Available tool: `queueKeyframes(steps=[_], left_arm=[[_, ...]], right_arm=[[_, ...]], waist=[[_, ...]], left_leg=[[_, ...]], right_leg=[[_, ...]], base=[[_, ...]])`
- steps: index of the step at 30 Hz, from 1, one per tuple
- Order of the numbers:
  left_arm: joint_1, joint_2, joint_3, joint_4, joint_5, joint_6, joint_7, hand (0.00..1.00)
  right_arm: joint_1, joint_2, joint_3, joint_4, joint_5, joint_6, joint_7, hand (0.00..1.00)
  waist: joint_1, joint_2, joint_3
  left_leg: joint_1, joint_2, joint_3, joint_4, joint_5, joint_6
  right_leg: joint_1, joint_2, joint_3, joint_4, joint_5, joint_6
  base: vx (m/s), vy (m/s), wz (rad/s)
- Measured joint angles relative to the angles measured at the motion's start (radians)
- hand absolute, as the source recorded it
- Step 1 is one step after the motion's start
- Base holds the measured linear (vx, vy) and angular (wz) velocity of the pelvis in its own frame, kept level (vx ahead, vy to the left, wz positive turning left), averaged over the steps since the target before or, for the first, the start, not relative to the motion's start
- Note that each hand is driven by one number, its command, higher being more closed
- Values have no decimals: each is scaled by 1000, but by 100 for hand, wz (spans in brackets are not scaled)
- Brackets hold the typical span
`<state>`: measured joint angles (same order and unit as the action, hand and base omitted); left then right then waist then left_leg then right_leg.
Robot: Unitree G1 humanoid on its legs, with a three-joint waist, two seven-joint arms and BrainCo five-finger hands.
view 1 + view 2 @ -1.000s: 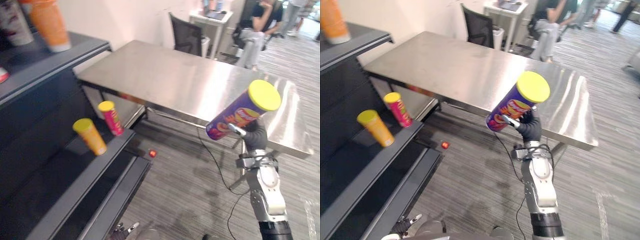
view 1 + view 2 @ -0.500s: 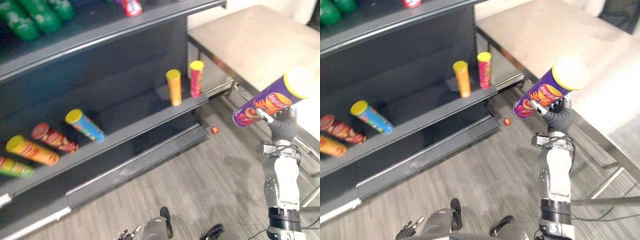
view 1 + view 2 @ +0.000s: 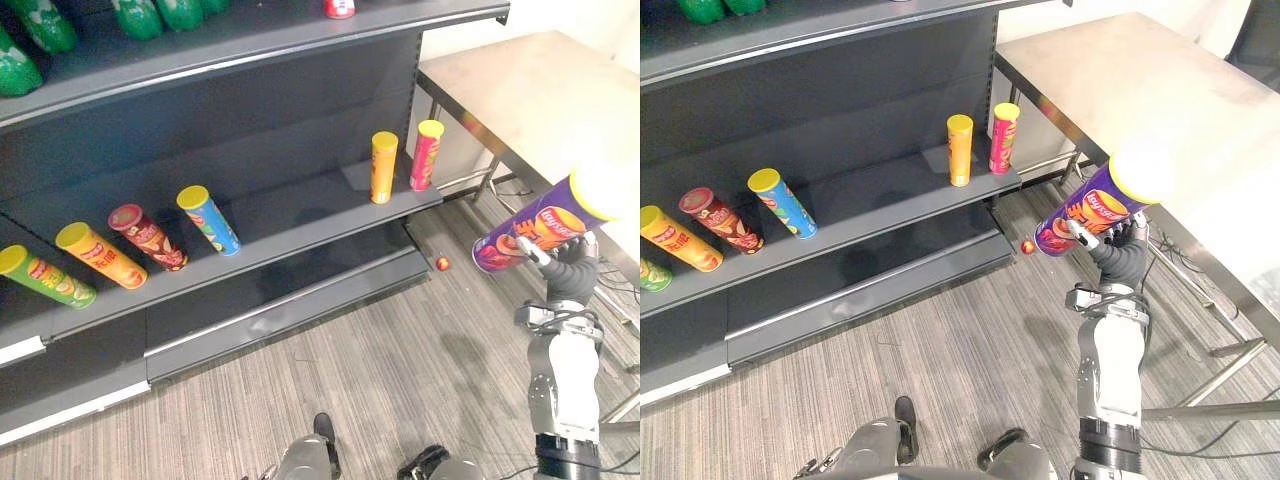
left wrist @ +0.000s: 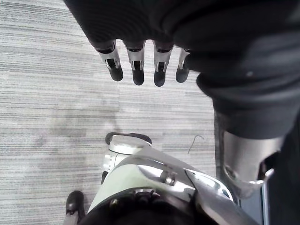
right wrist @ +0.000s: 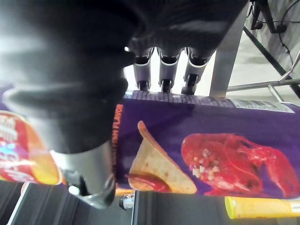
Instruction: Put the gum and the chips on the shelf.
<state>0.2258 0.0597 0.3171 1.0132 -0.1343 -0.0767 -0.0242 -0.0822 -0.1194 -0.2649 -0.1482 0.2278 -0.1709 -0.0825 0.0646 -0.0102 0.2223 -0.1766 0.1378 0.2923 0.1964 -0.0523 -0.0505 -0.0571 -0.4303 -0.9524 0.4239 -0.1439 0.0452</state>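
A tall purple chips can (image 3: 535, 225) with a yellow lid is tilted in the air, lid up and to the right. My right hand (image 3: 567, 277) is shut on its lower part, out in front of the shelf's right end. In the right wrist view the fingers (image 5: 161, 70) curl over the purple can (image 5: 211, 150) and the thumb presses its near side. The dark shelf (image 3: 300, 235) stands to the left of the can. My left hand (image 4: 136, 65) hangs low over the floor, fingers straight and holding nothing.
The middle shelf board carries a yellow can (image 3: 383, 167) and a pink can (image 3: 425, 155) upright at its right end, with several more cans (image 3: 208, 218) further left. Green bottles (image 3: 140, 15) stand on the top board. A steel table (image 3: 530, 90) is at the right, and a small red object (image 3: 441, 264) lies on the floor.
The camera has swung from the steel table to face the shelf, so more shelf boards and cans show. The purple can stays in my right hand, tilted the same way.
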Motion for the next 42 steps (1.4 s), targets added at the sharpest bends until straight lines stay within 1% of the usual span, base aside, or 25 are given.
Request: queueKeyframes(steps=[4,8,10,11,12,13,14,15,17,19,21,22,23,24,29,31,32,33,34,36,37,38,39,40,42], left_arm=[[-9,1,0,-44,-10,-2,-2,0],[-8,1,-2,-79,-22,-2,-2,0],[-7,2,-17,-79,-22,-2,-1,0],[-7,2,-17,-83,-22,-2,-1,0],[-5,4,-18,-97,-26,-2,0,0],[-1,15,-39,-104,-49,-7,2,0],[0,22,-48,-104,-53,-8,3,0],[2,36,-57,-102,-59,-7,8,0],[3,42,-68,-101,-59,-8,10,0],[-1,42,-86,-103,-59,-8,9,0],[-4,47,-87,-104,-59,-8,9,0],[-6,54,-87,-106,-59,-9,9,0],[-7,58,-87,-106,-59,-9,10,0],[-2,56,-86,-105,-60,-8,11,0],[0,49,-85,-96,-61,-6,11,0],[-9,49,-82,-96,-61,-7,11,0],[-27,50,-75,-90,-60,-6,11,0],[-35,51,-73,-85,-59,-6,11,0],[-51,53,-73,-68,-58,-6,11,0],[-72,51,-74,-48,-55,0,12,0],[-78,51,-74,-44,-54,0,12,0],[-89,51,-73,-35,-48,0,15,0],[-107,53,-73,-25,-37,1,23,0],[-109,55,-74,-27,-34,0,27,0],[-117,59,-85,-33,-4,-1,42,0]], right_arm=[[-22,-2,26,22,-12,2,-3,100],[-53,-2,87,53,-12,11,-6,100],[-53,-1,138,53,-15,14,-2,100],[-51,0,151,53,-16,15,-1,100],[-46,1,167,53,-33,19,0,100],[-33,3,173,48,-34,18,5,100],[-29,5,181,46,-35,18,8,100],[-24,8,197,44,-36,19,18,100],[-20,21,200,43,-45,18,28,100],[-13,21,200,43,-55,19,29,100],[9,21,198,39,-58,19,28,100],[17,19,193,33,-65,20,28,100],[17,17,186,31,-66,23,28,100],[17,20,187,26,-65,28,28,100],[23,21,192,-7,-50,28,42,100],[39,21,191,-15,-50,28,44,100],[62,21,190,-29,-49,28,46,100],[69,22,190,-31,-49,28,47,100],[75,22,188,-32,-49,28,46,100],[75,24,187,-32,-49,28,44,100],[74,25,187,-32,-50,28,43,100],[74,28,186,-32,-50,27,42,100],[74,29,185,-31,-51,27,37,100],[75,28,185,-31,-52,27,34,100],[72,30,188,-31,-54,27,21,100]], waist=[[21,-12,26],[39,-18,51],[64,-15,54],[65,-11,59],[57,-6,69],[52,10,82],[54,3,84],[52,-6,87],[46,-15,92],[44,-15,99],[16,-9,107],[12,-12,107],[14,-10,109],[24,-7,110],[21,-26,114],[16,-28,113],[5,-28,113],[-3,-28,113],[-15,-29,113],[-26,-29,113],[-27,-30,113],[-30,-31,113],[-39,-30,113],[-43,-29,113],[-43,-28,113]], left_leg=[[-50,24,-29,70,-6,-5],[-68,33,-82,169,-66,2],[-77,25,-118,216,-114,18],[-77,18,-127,223,-117,23],[-73,-6,-170,229,-119,31],[-63,-20,-222,226,-118,36],[-65,-26,-249,225,-117,38],[-68,-51,-284,220,-107,54],[-66,-103,-324,207,-97,71],[-68,-156,-367,207,-92,79],[-80,-202,-435,214,-92,78],[-93,-217,-457,226,-92,77],[-106,-219,-483,235,-91,63],[-112,-212,-500,231,-88,50],[-110,-171,-572,138,-50,-14],[-106,-163,-581,104,-37,-18],[-110,-143,-564,65,-25,-15],[-114,-131,-542,51,-18,-7],[-116,-97,-477,19,12,-2],[-114,-60,-376,-28,63,11],[-113,-52,-340,-37,68,18],[-112,-37,-263,-44,71,45],[-97,-9,-118,-54,77,63],[-89,-2,-68,-53,83,63],[-78,-25,-73,-53,103,35]], right_leg=[[-8,14,-1,27,3,-12],[50,19,-2,34,4,-10],[69,-4,20,89,32,-6],[65,-18,47,123,51,-25],[35,-29,162,199,112,-122],[-36,14,377,248,128,-151],[-62,63,501,243,90,-101],[-87,137,641,212,26,-58],[-104,182,724,129,-12,-25],[-133,219,795,51,-12,-13],[-133,252,875,-12,-6,-4],[-130,260,910,-25,-18,20],[-128,261,889,-20,-36,70],[-128,272,873,-25,-41,70],[-115,307,779,-47,-53,35],[-109,307,751,-58,-56,29],[-99,303,704,-74,-61,22],[-93,301,681,-78,-62,20],[-89,296,645,-74,-67,12],[-88,285,613,-62,-71,7],[-88,280,607,-60,-71,8],[-88,266,600,-56,-78,14],[-77,239,585,-53,-90,29],[-70,224,579,-51,-95,36],[-62,211,584,-51,-97,40]], base=[[24,-27,11],[3,17,34],[-38,62,45],[-38,131,84],[-12,217,108],[-6,194,116],[22,97,111],[31,-11,96],[68,-11,101],[62,-30,106],[39,-87,136],[51,-153,129],[74,-211,94],[78,-218,60],[81,-200,36],[74,-160,52],[84,-149,70],[90,-137,94],[74,-99,69],[93,-65,60],[84,-11,44],[103,43,43],[143,82,47],[156,97,41],[124,113,29]])
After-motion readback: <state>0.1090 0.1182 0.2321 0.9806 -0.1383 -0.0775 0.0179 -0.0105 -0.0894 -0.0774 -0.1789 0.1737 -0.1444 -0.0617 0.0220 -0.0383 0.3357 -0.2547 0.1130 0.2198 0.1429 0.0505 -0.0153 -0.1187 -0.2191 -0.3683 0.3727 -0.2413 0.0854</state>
